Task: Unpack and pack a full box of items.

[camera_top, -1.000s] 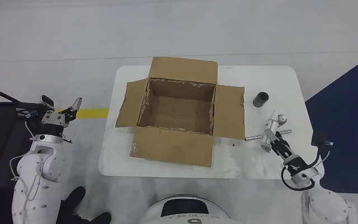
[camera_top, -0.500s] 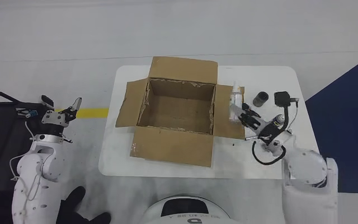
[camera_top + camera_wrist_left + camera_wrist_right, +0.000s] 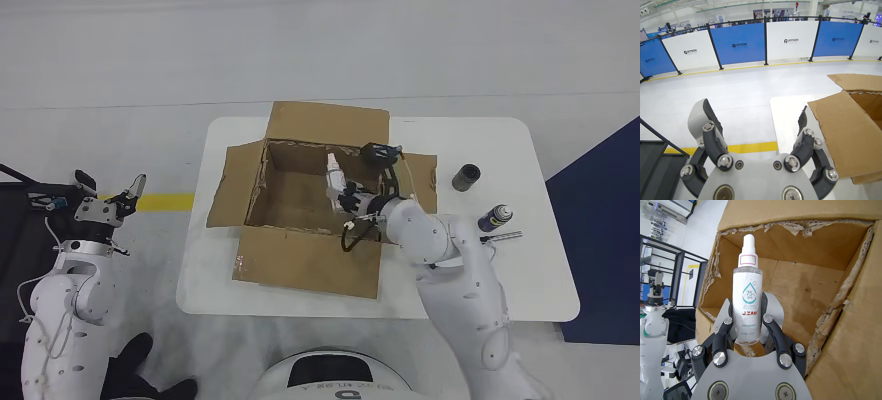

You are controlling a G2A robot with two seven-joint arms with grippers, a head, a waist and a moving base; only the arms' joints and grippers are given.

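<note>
Status: packing stage, by my reading.

- Cardboard box stands open on the tabletop, all four flaps folded out, nearer the left edge than the right. The floor of the box looks bare in the top view and the right wrist view, so unpacking appears complete and nothing seems to have been packed yet.
- Right gripper is clamped on the lower body of a white alcohol spray bottle, nozzle end pointing away from the wrist. The bottle is held above the box opening, slightly right of the box's middle, not yet on the floor of the box.
- Left gripper is off the tabletop's left edge, over the floor, fingers spread wide and holding nothing.
- Outside the box, toward the tabletop's right edge: a dark cylindrical container, a small can with a purplish top, and just beside the can a thin metal rod-like item; its kind is too small to tell.

Estimate: first item of four going in. Remaining: release the bottle, fetch the other three, possibly close the flaps.
</note>
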